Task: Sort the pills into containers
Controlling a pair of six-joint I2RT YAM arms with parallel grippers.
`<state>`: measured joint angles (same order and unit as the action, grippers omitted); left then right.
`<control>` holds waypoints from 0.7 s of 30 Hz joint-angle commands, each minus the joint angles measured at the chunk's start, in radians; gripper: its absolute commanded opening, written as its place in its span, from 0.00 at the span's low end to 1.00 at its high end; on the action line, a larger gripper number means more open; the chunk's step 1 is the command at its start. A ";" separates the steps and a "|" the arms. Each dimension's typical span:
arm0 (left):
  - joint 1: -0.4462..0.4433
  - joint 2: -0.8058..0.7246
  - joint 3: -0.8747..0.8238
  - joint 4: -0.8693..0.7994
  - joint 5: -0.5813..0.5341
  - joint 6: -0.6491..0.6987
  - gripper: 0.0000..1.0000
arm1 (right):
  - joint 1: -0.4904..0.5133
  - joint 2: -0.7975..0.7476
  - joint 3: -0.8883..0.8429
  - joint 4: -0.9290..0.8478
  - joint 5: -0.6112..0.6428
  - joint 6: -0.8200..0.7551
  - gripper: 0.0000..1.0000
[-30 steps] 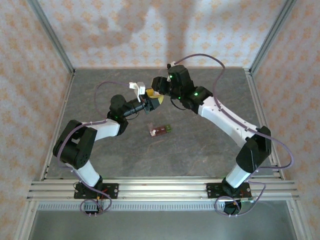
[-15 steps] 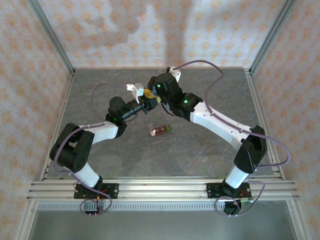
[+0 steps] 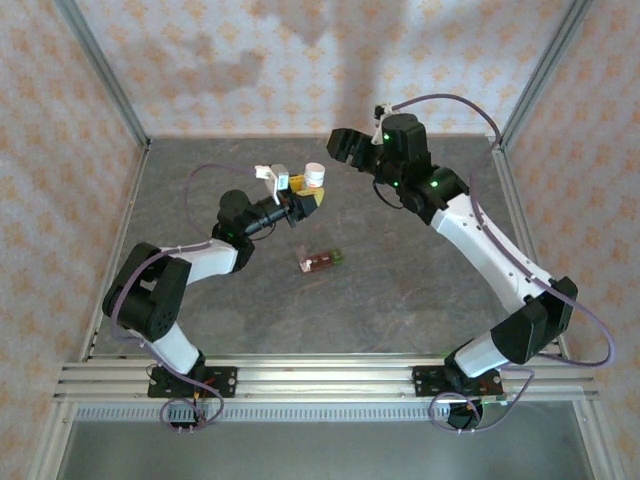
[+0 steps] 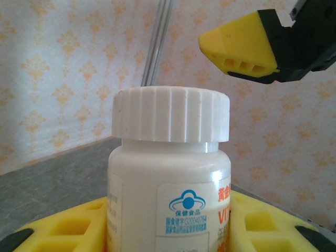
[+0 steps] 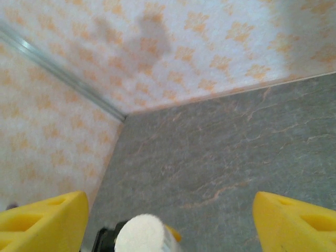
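Containers: reddish-brown strip [image 3: 322, 260] with one green end, lying flat near the middle of the table [image 3: 420, 300]. It sits apart from both arms, at 6 o'clock from the bottle, and is probably left clear there so it can be filled later.
Left arm: elbow low, forearm reaching toward 1 o'clock, wrist about level.
Left gripper: [image 3: 305, 198] closed on the lower body of the bottle. In the wrist view the yellow fingers [image 4: 73, 231] flank the bottle on either side. The low hold leaves the top free, which suits a two-arm uncapping.
Bottle: white body with a printed label [image 4: 170, 184], held upright off the table.
Cap: white, ribbed [image 4: 172, 115], seated on the neck. No pills are in sight; presumably they are inside.
Right arm: long reach toward 11 o'clock, wrist raised and pitched downward.
Right gripper: [image 3: 345, 148] jaws spread wide and holding nothing, at 1 o'clock from the cap and not touching it. Its own camera looks down on the cap [image 5: 140, 236] between its fingers [image 5: 44, 218].
Step in hand: opening the bottle, judged not yet done.
Far wall: patterned paper [image 3: 300, 60].
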<state>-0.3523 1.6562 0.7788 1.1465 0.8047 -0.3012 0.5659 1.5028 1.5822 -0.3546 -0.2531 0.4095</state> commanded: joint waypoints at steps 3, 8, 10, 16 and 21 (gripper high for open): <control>0.008 0.019 0.051 0.079 0.059 -0.059 0.00 | 0.015 0.092 0.103 -0.125 -0.223 -0.111 0.81; 0.009 0.022 0.059 0.078 0.067 -0.070 0.00 | 0.032 0.131 0.122 -0.132 -0.244 -0.115 0.79; 0.009 0.022 0.058 0.079 0.064 -0.073 0.00 | 0.037 0.141 0.126 -0.135 -0.244 -0.118 0.77; 0.009 0.021 0.058 0.079 0.065 -0.076 0.00 | 0.046 0.165 0.142 -0.138 -0.241 -0.117 0.71; 0.009 0.021 0.056 0.079 0.065 -0.080 0.00 | 0.047 0.177 0.164 -0.141 -0.230 -0.117 0.68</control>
<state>-0.3523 1.6733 0.8074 1.1721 0.8536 -0.3698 0.6083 1.6749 1.7027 -0.4877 -0.4805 0.3088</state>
